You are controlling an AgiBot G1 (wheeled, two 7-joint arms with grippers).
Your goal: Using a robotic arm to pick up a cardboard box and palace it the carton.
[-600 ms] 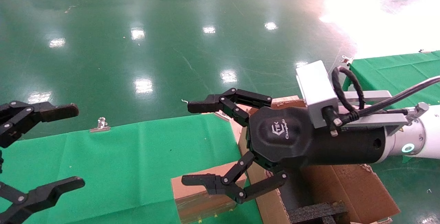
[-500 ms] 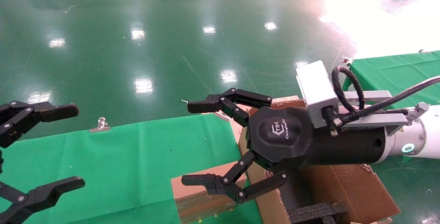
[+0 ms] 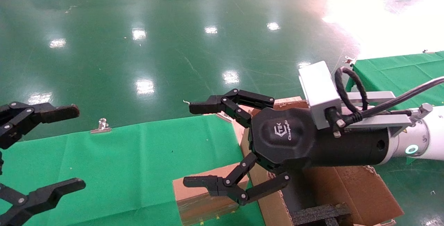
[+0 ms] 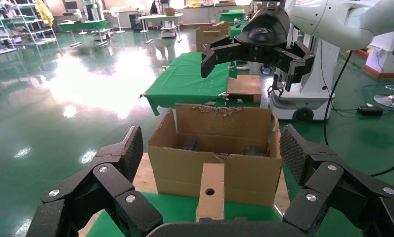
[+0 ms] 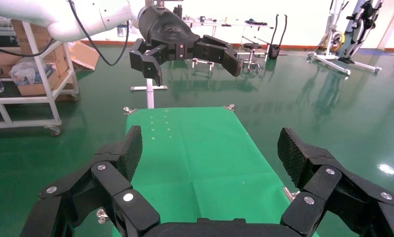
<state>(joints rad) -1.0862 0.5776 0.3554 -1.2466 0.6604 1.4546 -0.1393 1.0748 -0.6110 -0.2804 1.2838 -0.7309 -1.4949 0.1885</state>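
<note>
At about 9 o'clock in the head view, the left tool (image 3: 74, 146) hangs over the near left edge of the desk (image 3: 131, 156), its two black fingers spread wide with nothing between them. A small metal clip (image 3: 101, 126) pinches the green cloth at the far edge of the desk, around 10 o'clock. Toward 6 o'clock the cardboard box (image 3: 197, 198) lies on the green cloth, close against the left wall of the carton (image 3: 353, 189); in the left wrist view the cardboard box (image 4: 210, 191) shows its narrow face with a round hole and stands just in front of the carton (image 4: 214, 148). Above the box and the carton's left wall, the right tool (image 3: 192, 144) of the robotic arm (image 3: 421, 139) reaches in from 3 o'clock, fingers spread wide and empty: the upper finger points over the desk's far edge, while the lower finger hovers over the box top; whether it touches the box cannot be told. The carton sits at 5 o'clock, open, with ragged flaps and black foam (image 3: 321, 214) inside. A grey camera box (image 3: 319, 92) and looped black cables (image 3: 350, 94) ride on the wrist, next to a green ring light. A second green-covered desk (image 3: 399, 73) lies at 2 o'clock. The right wrist view shows the same wide-spread fingers (image 5: 123, 158) over green cloth.
</note>
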